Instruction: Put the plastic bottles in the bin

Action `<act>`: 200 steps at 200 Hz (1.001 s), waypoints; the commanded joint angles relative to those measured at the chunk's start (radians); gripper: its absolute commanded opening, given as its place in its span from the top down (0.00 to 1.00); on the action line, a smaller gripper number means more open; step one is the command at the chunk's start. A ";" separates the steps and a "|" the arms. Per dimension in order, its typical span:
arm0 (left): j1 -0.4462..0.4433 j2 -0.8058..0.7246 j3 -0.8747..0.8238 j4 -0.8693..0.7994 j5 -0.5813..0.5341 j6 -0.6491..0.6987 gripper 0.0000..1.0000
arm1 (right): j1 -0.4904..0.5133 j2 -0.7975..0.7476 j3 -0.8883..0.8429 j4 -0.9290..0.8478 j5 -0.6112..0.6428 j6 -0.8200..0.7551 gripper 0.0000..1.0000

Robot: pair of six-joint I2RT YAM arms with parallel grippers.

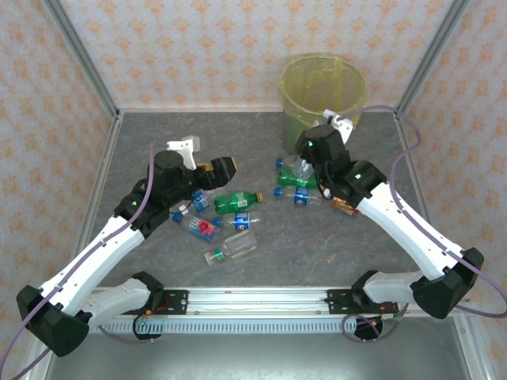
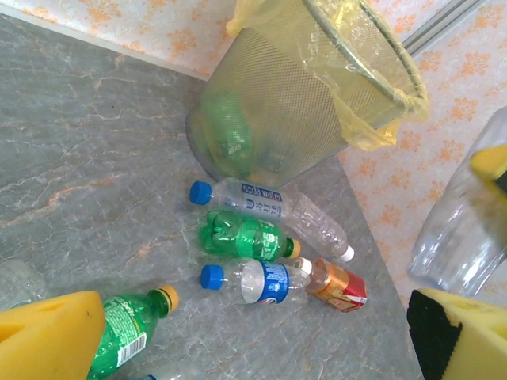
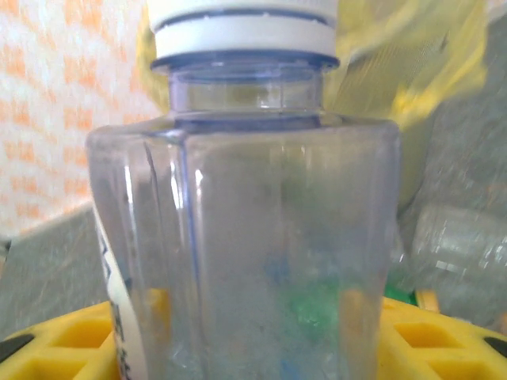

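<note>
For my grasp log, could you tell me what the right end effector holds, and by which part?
The right end effector holds a clear, white-capped plastic bottle by its body.

the overhead view is bright and evenly lit from above, with only soft, short shadows under the arms [image 1: 103, 245] on the grey worktop [image 1: 317, 245]. the translucent bin [image 1: 321, 83] glows yellow, and detail stays sharp to the corners.

in the left wrist view the middle is crisp, with small white glints on the green bottle [image 2: 242, 236]. the yellow fingers [image 2: 43, 332] in the lower corners and the clear bottle [image 2: 459, 229] at the right edge are blurred.

in the right wrist view the white-capped bottle [image 3: 253, 261] is soft, its cap nearly washed out. the wallpaper [image 3: 47, 103] and yellow bag [image 3: 428, 47] behind it smear into blur.
</note>
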 commanded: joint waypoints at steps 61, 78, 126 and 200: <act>-0.007 -0.037 0.038 0.006 -0.016 -0.002 0.01 | -0.176 0.218 0.303 0.150 0.155 -0.229 0.44; -0.006 -0.051 0.037 -0.004 -0.016 0.002 0.01 | -0.211 0.278 0.359 0.182 0.154 -0.256 0.44; -0.007 -0.097 0.044 -0.037 -0.044 0.008 0.01 | -0.285 0.458 0.534 0.192 0.124 -0.288 0.43; -0.007 -0.122 0.046 -0.068 -0.069 0.006 0.01 | -0.330 0.707 0.824 0.100 0.098 -0.317 0.43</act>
